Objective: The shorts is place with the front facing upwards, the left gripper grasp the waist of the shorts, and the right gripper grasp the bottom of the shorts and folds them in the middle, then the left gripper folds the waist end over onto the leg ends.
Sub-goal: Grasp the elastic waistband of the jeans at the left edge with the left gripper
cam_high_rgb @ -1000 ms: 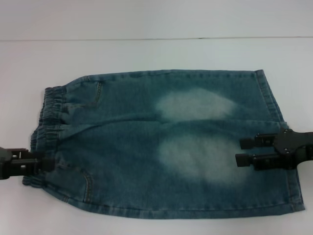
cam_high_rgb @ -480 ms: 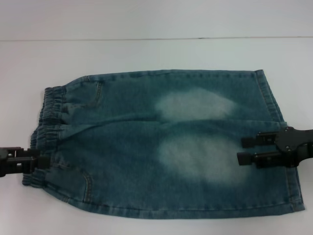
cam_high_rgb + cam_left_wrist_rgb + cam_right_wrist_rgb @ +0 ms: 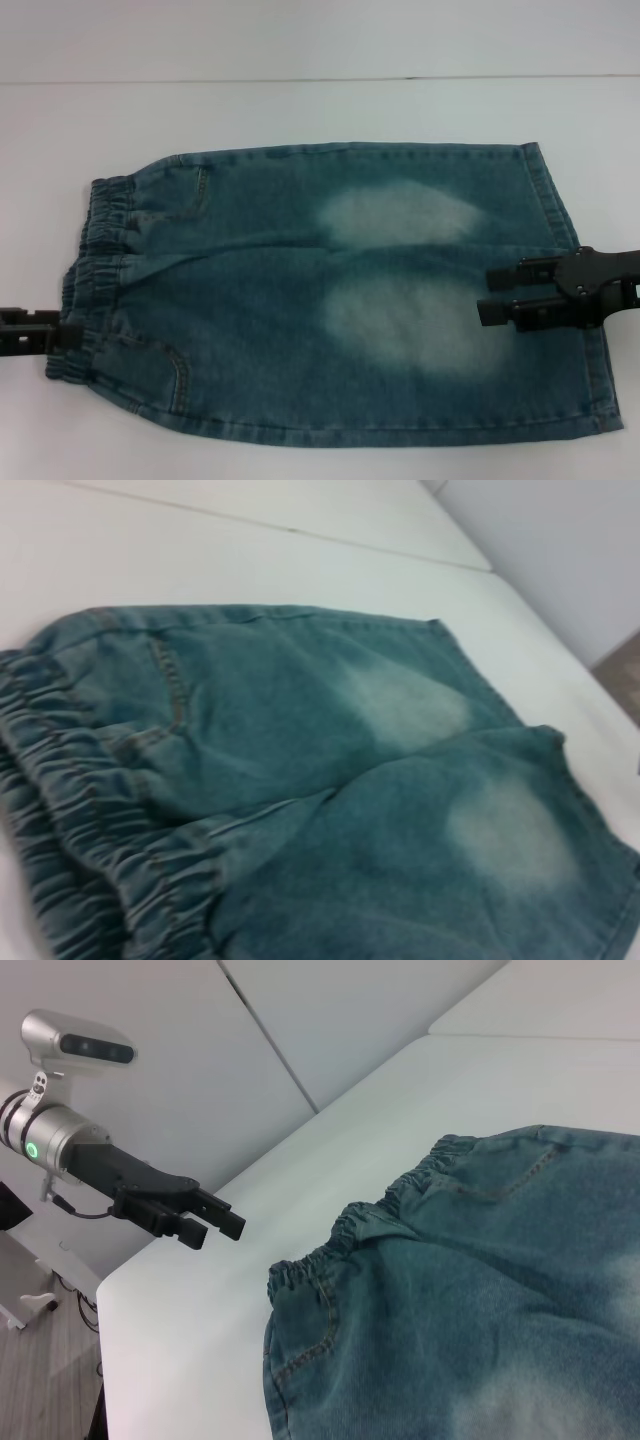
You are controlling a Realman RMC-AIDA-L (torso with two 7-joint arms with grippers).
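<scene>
Blue denim shorts [image 3: 330, 290] lie flat on the white table [image 3: 300, 110], elastic waist [image 3: 100, 270] to the left and leg hems [image 3: 580, 330] to the right. My left gripper [image 3: 72, 335] sits at the table's left edge, its tips just at the near corner of the waist, holding nothing. The right wrist view shows that left gripper [image 3: 222, 1230] open and apart from the shorts [image 3: 480, 1310]. My right gripper [image 3: 488, 292] hovers open over the near leg, fingers pointing toward the waist. The left wrist view shows only the shorts [image 3: 330, 780].
The table's back edge [image 3: 320, 79] meets another white tabletop. Bare white tabletop surrounds the shorts on the far side and on the left. In the right wrist view the table corner [image 3: 110, 1290] drops off to the floor.
My left gripper has drawn back to the left, off the waistband. My right gripper has shifted slightly left and tilted over the near leg. The shorts have not moved.
</scene>
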